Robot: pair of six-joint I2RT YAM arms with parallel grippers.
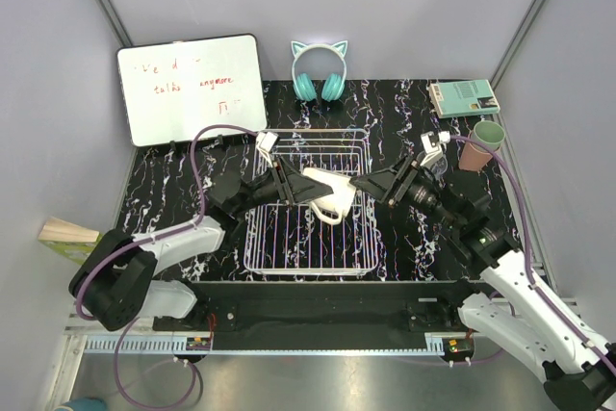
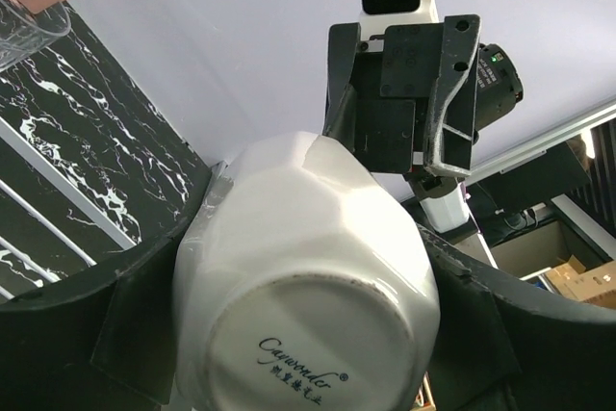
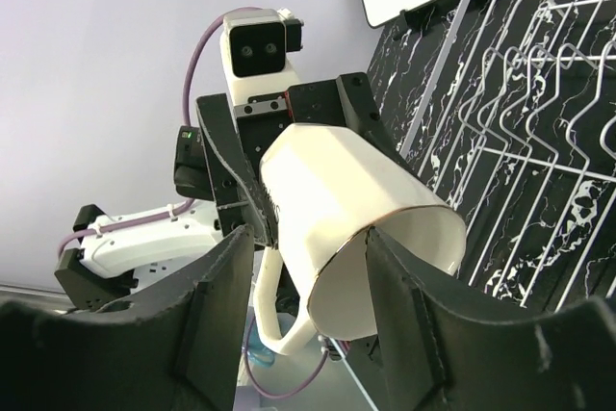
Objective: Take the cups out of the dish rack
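A cream-white mug [image 1: 324,193] with a handle hangs on its side in the air above the white wire dish rack [image 1: 308,247]. My left gripper [image 1: 292,186] is shut on the mug's base end [image 2: 308,286]. My right gripper [image 1: 370,185] faces it from the right. Its fingers [image 3: 207,334] stand apart on either side of the mug's open rim [image 3: 385,267], with a gap and the handle on the left side. A salmon-pink cup [image 1: 475,151] with a sage-green cup [image 1: 490,132] nested in it stands at the far right of the table. A clear glass [image 2: 29,26] shows beside them.
A whiteboard [image 1: 190,89] leans at the back left, teal cat-ear headphones [image 1: 319,69] lie at the back centre, and a teal box [image 1: 464,96] sits at the back right. A book lies off the table's left edge.
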